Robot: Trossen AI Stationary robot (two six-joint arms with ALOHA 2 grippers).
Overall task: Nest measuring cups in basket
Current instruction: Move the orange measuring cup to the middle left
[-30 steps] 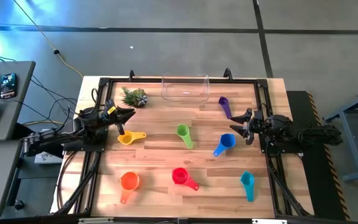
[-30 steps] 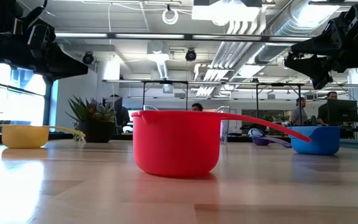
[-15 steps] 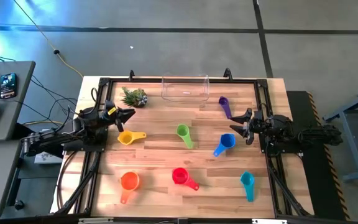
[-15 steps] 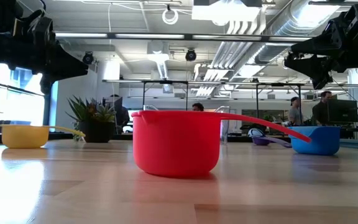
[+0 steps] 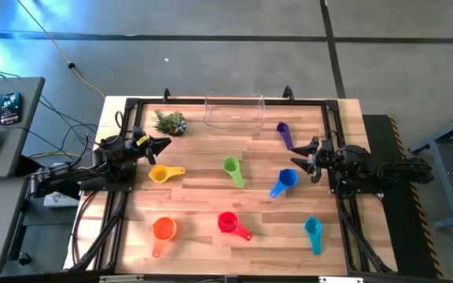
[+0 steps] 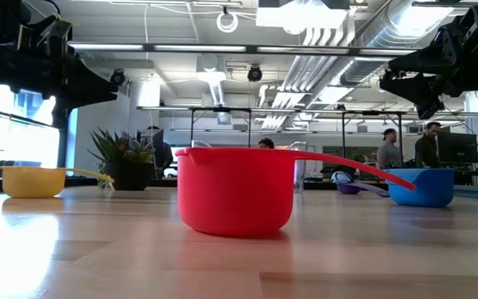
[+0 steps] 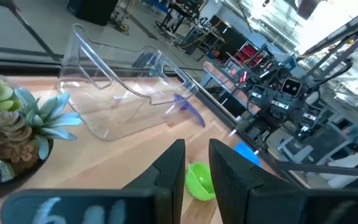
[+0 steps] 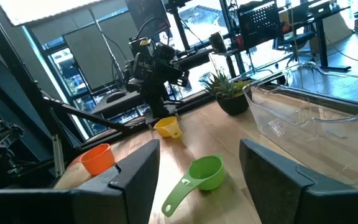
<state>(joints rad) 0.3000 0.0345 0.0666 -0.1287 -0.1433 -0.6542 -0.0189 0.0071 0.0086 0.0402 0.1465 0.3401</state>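
Seven measuring cups stand apart on the wooden table: purple (image 5: 283, 130), green (image 5: 232, 168), yellow (image 5: 160, 174), blue (image 5: 286, 180), orange (image 5: 163, 229), red (image 5: 228, 223) and teal (image 5: 313, 229). The clear basket (image 5: 234, 110) stands on its base at the far edge with no cup in it. My left gripper (image 5: 162, 146) hovers above the table's left side, just beyond the yellow cup, its fingers (image 7: 169, 174) a narrow gap apart. My right gripper (image 5: 310, 157) hovers at the right side near the blue cup, half open (image 8: 199, 152). Neither holds anything.
A spiky green plant (image 5: 170, 123) in a small pot sits at the far left, beside the basket. A black frame (image 5: 211, 102) runs around the tabletop. Bare wood lies between the cups. People stand in the room beyond the table (image 6: 426, 149).
My left gripper has turned a little in place. The cups and the basket have kept their places.
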